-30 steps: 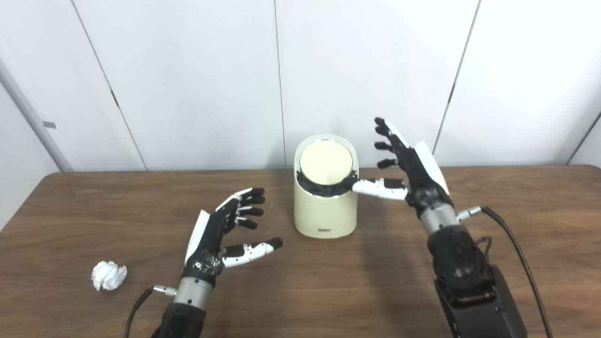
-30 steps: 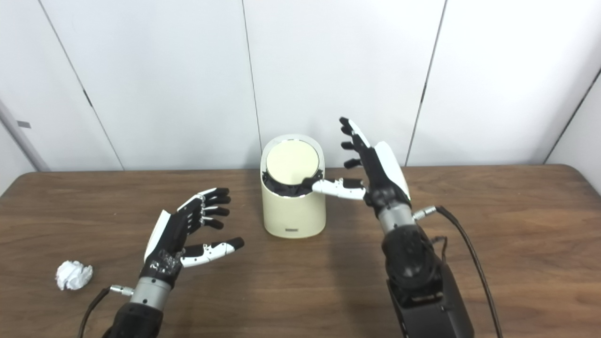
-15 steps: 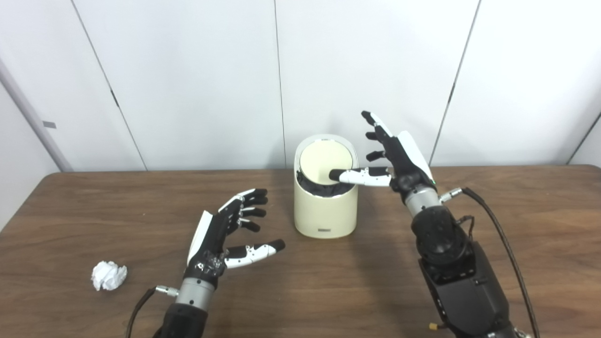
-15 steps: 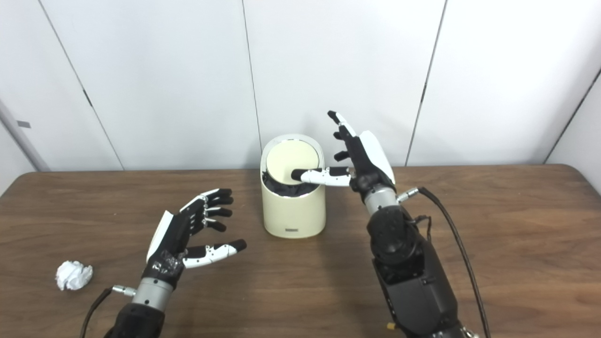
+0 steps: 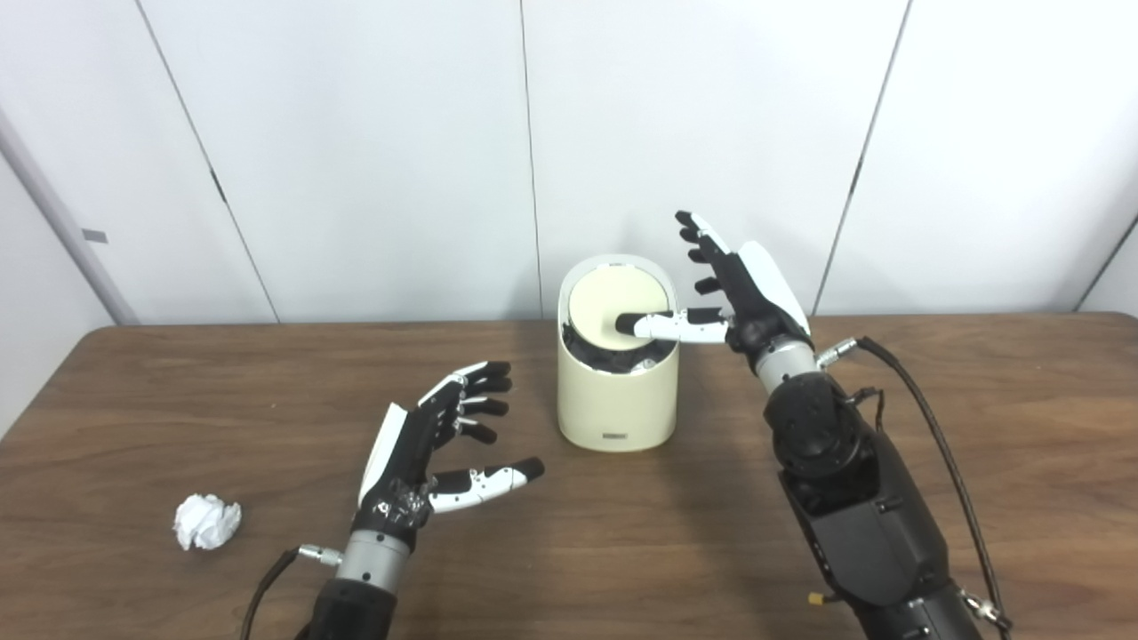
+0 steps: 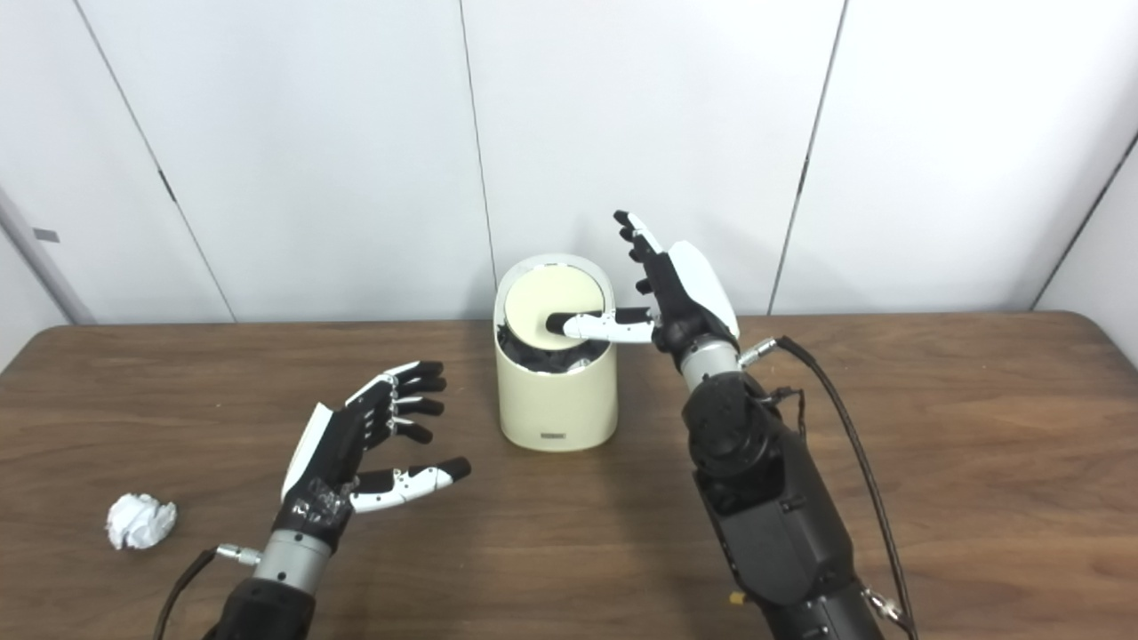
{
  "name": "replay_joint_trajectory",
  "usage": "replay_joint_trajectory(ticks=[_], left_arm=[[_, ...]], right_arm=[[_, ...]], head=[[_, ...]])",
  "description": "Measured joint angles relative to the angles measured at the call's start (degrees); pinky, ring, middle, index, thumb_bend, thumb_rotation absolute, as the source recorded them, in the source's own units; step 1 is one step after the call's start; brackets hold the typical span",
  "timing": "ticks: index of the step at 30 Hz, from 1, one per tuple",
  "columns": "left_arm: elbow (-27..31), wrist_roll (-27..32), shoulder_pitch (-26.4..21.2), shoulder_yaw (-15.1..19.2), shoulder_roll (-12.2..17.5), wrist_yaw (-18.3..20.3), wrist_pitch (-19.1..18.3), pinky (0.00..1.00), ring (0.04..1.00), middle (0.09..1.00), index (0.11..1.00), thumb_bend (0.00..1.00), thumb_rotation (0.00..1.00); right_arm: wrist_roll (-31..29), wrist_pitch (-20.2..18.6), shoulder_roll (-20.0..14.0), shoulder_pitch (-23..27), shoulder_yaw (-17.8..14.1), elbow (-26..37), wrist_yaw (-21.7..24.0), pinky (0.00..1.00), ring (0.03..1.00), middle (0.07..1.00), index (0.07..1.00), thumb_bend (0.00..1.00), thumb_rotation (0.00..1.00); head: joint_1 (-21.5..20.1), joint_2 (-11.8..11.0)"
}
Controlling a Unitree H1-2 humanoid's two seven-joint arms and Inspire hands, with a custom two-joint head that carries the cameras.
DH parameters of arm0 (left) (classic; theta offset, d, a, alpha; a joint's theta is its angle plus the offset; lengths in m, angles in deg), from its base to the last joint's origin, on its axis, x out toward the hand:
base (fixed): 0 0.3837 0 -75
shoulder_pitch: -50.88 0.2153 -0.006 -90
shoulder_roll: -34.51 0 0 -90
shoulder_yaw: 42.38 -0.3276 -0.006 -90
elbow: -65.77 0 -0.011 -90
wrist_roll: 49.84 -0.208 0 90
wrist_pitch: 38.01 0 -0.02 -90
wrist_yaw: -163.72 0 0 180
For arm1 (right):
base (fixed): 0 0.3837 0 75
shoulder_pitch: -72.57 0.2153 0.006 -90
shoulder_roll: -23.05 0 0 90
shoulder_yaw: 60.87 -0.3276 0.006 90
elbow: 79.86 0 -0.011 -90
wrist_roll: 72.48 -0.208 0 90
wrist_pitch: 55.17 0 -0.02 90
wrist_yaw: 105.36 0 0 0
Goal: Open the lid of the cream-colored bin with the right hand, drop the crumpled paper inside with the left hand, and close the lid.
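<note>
Left eye view: the cream-colored bin (image 5: pixel 616 391) stands near the worktop's (image 5: pixel 978 400) far edge, lid (image 5: pixel 613 307) tilted. The right hand (image 5: pixel 742 298), fingers spread and gripping nothing, lays its thumb on the lid.

Right eye view: the left hand (image 6: pixel 356 458) hovers open and empty; the crumpled paper (image 6: pixel 140 521) lies near the left edge.

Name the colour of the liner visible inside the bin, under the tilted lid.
Black: the liner shows at the bin's mouth, clearest in the left eye view.
</note>
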Motion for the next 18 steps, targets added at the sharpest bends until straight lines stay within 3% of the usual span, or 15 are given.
replay_joint_trajectory(ticks=[18], left_arm=[[1.0, 0.0, 0.7, -0.1, 0.0, 0.1, -0.2, 0.6, 0.717, 0.784, 0.806, 0.77, 0.08]], right_arm=[[0.4, 0.0, 0.0, 1.8, 1.9, -2.5, -0.2, 0.62, 0.84, 0.926, 0.951, 0.89, 0.34]], head=[[0.4, 0.4]])
